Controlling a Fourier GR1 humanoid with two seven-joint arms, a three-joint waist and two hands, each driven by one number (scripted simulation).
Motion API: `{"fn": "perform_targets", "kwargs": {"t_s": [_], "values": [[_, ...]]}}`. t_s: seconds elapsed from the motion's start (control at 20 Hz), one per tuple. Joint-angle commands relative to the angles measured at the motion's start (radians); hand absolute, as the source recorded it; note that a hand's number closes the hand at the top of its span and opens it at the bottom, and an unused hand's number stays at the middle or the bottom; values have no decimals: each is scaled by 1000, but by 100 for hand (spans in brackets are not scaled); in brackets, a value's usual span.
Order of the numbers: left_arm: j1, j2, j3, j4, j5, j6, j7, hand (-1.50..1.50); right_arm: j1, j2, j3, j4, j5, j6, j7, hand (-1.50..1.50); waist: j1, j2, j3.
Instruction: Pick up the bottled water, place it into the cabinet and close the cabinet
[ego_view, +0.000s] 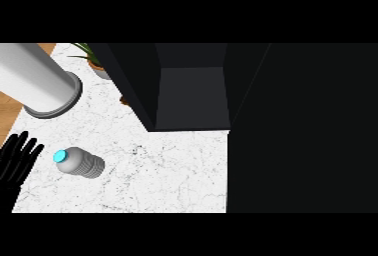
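The bottled water (78, 162) stands upright on the white marble counter (162, 175), its blue cap toward ten o'clock. At nine o'clock from it, the left hand (16, 160) rests wide, fingers straight, apart from it. The dark cabinet (188, 92) stands open toward one o'clock.

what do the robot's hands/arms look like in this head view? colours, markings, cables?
Only the left hand shows, at the view's left edge: solid black, with slim, separate fingers and no visible markings, labels or cables. Its forearm is not visible here, so its colour can't be confirmed. The right hand and arm are out of view.
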Motion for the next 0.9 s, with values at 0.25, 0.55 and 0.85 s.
{"fn": "perform_targets", "kwargs": {"t_s": [0.25, 0.55, 0.85], "values": [[-220, 23, 20, 311, -122, 60, -76, -150, 32, 12, -13, -123, -150, -11, 36, -150, 1, 2, 1], [-215, 28, 16, 490, -161, 9, -185, -150, 99, -9, -36, -189, -208, 4, 42, -150, 1, 1, 0], [-300, 2, 14, 729, -244, 47, -362, -150, 143, -23, -67, -155, -229, 57, -35, -150, -13, 3, -2]]}}
